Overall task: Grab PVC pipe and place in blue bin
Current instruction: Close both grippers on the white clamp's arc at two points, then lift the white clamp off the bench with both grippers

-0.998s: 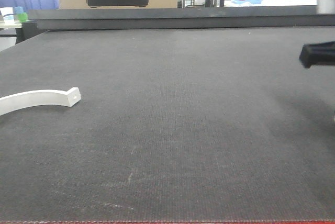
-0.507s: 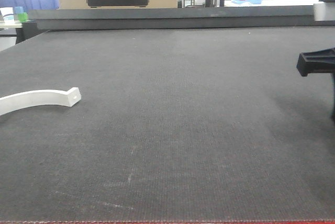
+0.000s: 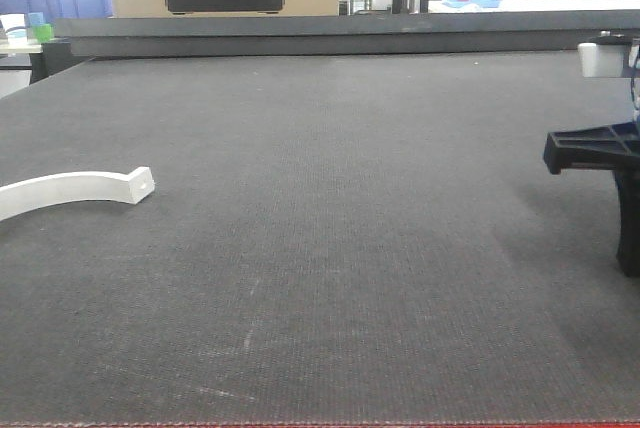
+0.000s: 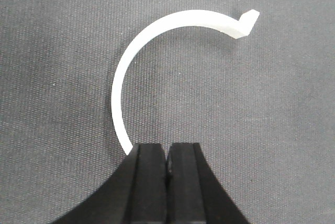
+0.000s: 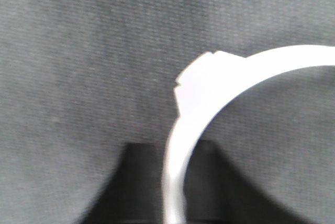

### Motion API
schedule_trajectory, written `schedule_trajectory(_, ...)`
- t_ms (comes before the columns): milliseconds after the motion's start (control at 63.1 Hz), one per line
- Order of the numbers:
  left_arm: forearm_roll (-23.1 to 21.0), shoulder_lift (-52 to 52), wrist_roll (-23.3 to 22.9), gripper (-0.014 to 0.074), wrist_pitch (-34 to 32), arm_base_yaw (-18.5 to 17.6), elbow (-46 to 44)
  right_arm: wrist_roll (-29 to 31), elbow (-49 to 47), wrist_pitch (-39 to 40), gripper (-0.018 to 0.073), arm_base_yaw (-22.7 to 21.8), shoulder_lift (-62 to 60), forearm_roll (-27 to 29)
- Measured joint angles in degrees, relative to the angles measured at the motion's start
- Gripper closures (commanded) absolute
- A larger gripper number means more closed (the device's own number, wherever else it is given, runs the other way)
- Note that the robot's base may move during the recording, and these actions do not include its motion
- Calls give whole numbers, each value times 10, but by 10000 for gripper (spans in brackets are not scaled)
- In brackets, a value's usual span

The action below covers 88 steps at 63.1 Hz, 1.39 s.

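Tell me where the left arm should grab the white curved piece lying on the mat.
Probably mid-arc: bring the left pincer straight down, opened across the thin wall of the white curved piece. It lies flat on the mat, so only its inner and outer faces oppose; the tabbed end is lumpier.

Right wrist view soft all over: held white arc (image 5: 251, 69) runs off the right and bottom edges, right tool (image 5: 175, 148) a dark smear behind it; front view crops that tool at the right edge, bench arc (image 3: 75, 189) at the left; bench arc's near end vanishes behind left tool (image 4: 167, 149).
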<state>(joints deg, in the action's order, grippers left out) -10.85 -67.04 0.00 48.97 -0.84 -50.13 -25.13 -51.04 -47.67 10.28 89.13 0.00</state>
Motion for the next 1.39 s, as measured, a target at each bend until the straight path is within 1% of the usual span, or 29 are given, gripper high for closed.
schedule_trajectory(95, 0, 0, 0, 707, 0, 0, 0, 0, -9, -6, 721, 0, 0, 0)
schedule_trajectory(174, 0, -2, 0, 707, 2, 0, -1, 0, -26, -26, 721, 0, -4, 0)
schedule_trajectory(269, 0, -14, 0, 707, 33, 0, -18, 1, -56, -61, 721, 0, -27, -4)
schedule_trajectory(364, 3, -43, 0, 707, 74, 0, -46, 10, -90, -73, 721, 0, -55, -5)
schedule_trajectory(444, 17, -88, 0, 707, 97, 0, -68, 14, -114, -77, 721, 0, -80, -6)
schedule_trajectory(523, 37, -130, 0, 707, 103, 0, -85, 15, -130, -78, 721, 0, -98, -6)
schedule_trajectory(681, 82, -217, 0, 707, 103, 0, -125, 16, -137, -80, 721, 0, -113, -6)
schedule_trajectory(808, 96, -259, 7, 703, 92, 0, -144, 16, -137, -82, 721, 0, -113, -6)
schedule_trajectory(856, 99, -270, 11, 672, 85, 0, -145, 16, -137, -83, 721, 0, -113, -6)
schedule_trajectory(903, 99, -277, 12, 619, 79, 0, -146, 16, -137, -84, 721, 0, -112, -6)
schedule_trajectory(935, 99, -280, 13, 574, 76, 0, -146, 16, -137, -84, 721, 0, -112, -6)
schedule_trajectory(951, 99, -281, 13, 535, 75, 0, -146, 16, -137, -84, 721, 0, -111, -6)
schedule_trajectory(967, 99, -282, 13, 521, 74, 0, -146, 16, -137, -84, 721, 0, -111, -6)
schedule_trajectory(1046, 100, -283, 14, 379, 72, -1, -147, 16, -137, -84, 721, 0, -106, -6)
schedule_trajectory(1093, 100, -283, 14, 319, 69, -1, -147, 16, -137, -84, 721, 0, -103, -6)
schedule_trajectory(1141, 100, -283, 14, 280, 66, -1, -147, 16, -137, -84, 721, 0, -100, -6)
schedule_trajectory(1188, 100, -283, 14, 276, 61, -1, -147, 16, -137, -84, 721, 0, -98, -6)
schedule_trajectory(1394, 95, -292, 14, 311, 45, -2, -148, 16, -137, -76, 721, 0, -94, -6)
